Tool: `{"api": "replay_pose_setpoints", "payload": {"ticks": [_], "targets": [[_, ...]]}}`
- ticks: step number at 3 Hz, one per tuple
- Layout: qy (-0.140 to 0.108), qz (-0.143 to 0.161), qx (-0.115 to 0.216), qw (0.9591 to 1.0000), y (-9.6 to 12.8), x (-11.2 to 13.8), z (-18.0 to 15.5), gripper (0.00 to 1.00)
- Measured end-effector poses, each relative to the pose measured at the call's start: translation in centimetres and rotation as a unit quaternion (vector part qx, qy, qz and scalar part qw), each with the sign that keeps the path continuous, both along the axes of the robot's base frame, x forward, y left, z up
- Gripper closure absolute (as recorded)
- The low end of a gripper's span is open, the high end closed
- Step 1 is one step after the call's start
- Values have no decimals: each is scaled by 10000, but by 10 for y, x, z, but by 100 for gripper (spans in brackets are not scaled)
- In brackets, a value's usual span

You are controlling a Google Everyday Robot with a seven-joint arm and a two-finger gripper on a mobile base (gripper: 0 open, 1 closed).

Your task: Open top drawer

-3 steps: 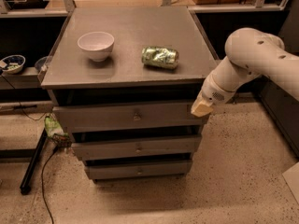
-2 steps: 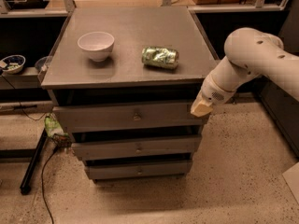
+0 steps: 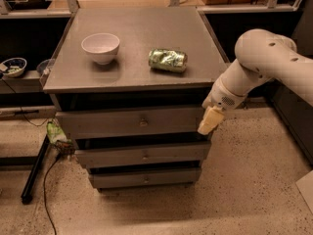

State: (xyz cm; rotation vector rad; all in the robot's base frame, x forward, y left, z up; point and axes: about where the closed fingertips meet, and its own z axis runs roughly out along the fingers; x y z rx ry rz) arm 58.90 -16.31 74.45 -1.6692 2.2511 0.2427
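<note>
**Gripper at the right end of the top drawer**

The top drawer (image 3: 98, 124) is the uppermost of 3 grey drawers in a low grey cabinet (image 3: 142, 28) at the middle of the view. It is the widest and has the tallest front, a plain flat panel with 1 small metal knob (image 3: 143, 123) at its centre. A dark gap runs between its upper edge and the cabinet's top slab. Below it sit the middle drawer (image 3: 112, 155) and the bottom drawer (image 3: 122, 178), each narrower and shorter-fronted than the one above, each with its own small knob.

The gripper (image 3: 210, 121), pale yellow at the tip of the white arm (image 3: 264, 58), hangs at the right end of the top drawer's front, right against its corner and well apart from the knob. It points down and to the left. How far it is open cannot be told, and whether it touches the drawer front cannot be told either. Nothing shows in its hold.

On the cabinet top stand a white bowl (image 3: 100, 47) on the left and a crushed green can (image 3: 167, 60) lying on its side to the right, apart from each other.

Against 0.7 s ago, the gripper is at nearly the same spot by the drawer's right corner. The drawer front, the bowl and the can lie as they did.
</note>
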Motion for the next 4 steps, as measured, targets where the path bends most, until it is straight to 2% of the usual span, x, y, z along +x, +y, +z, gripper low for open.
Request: {"api": "replay_pose_setpoints", "payload": {"ticks": [1,3,4], "targets": [[0,0,0,10000,0,0,0,0],[56,-20,64,10000,-2,1,-1,0],[115,-147,99,9998,-1,12,-16,0]]}}
